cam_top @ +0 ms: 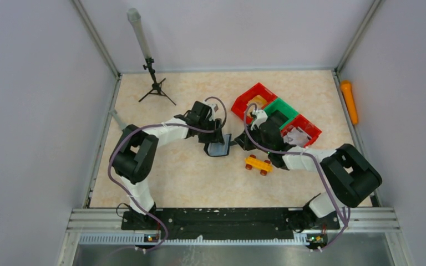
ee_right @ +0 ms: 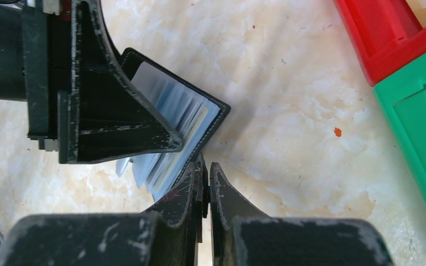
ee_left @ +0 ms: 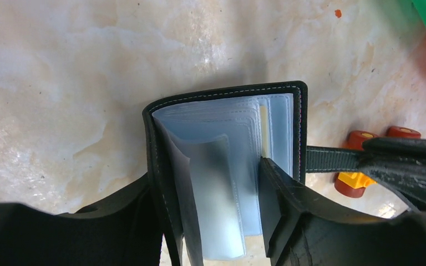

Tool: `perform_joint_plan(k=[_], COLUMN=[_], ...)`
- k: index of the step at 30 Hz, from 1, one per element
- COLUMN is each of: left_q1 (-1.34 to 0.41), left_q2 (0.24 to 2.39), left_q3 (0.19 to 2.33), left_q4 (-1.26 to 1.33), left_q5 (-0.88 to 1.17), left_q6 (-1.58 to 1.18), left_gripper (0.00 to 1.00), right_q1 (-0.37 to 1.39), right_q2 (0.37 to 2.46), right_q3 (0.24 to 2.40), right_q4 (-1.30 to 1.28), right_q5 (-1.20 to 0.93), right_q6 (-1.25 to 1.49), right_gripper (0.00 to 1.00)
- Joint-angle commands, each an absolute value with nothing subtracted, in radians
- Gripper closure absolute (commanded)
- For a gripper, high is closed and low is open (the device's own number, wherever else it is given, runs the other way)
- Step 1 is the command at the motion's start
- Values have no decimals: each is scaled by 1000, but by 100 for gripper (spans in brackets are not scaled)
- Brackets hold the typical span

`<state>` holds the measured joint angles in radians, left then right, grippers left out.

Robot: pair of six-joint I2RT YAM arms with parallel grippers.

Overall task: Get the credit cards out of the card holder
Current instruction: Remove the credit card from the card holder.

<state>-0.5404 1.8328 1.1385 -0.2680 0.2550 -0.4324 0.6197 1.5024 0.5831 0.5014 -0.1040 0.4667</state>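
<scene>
The black card holder [cam_top: 220, 147] stands open on the marbled table between both grippers. Its pale blue plastic sleeves [ee_left: 227, 166] fan out, and a cream card edge [ee_left: 263, 130] shows in one of them. The credit cards are otherwise hidden in the sleeves. My left gripper [ee_left: 208, 185] is open and straddles the left cover [ee_left: 158, 160] and a bundle of sleeves, one finger outside the cover and the other finger [ee_left: 280, 208] among the sleeves. My right gripper [ee_right: 206, 166] is shut on the holder's strap tab [ee_left: 330, 159] beside the holder's [ee_right: 172, 111] corner.
A yellow-orange toy car [cam_top: 258, 164] sits just in front of the right gripper [cam_top: 237, 145]. Red and green bins [cam_top: 277, 113] stand behind it, close to the right wrist. A small tripod [cam_top: 154, 83] stands at the back left, and an orange object [cam_top: 349, 101] lies along the right wall.
</scene>
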Motion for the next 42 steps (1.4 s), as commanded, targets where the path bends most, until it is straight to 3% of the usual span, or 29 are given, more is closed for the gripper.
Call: perform_joint_plan(k=[1, 6, 10, 19, 25, 42], left_q1=[-488, -456, -453, -452, -451, -485], left_q2=[1789, 1798, 1791, 1786, 1776, 1857], left_q3=[1078, 1061, 1056, 1053, 1043, 1102], left_q4=[-242, -203, -199, -206, -193, -252], left_q5=[305, 416, 416, 404, 414, 379], left_q6=[-423, -444, -445, -451, -451, -425], left_gripper=[51, 28, 20, 20, 9, 5], right_q1=[618, 619, 618, 618, 618, 618], right_q2=[1462, 1480, 1486, 1483, 1482, 1486], right_q3=[608, 621, 623, 624, 621, 620], right_q4=[529, 520, 518, 512, 512, 541], right_q5=[-39, -48, -53, -49, -46, -107], right_q6=[460, 460, 459, 457, 457, 462], right_gripper=[100, 100, 100, 100, 100, 100])
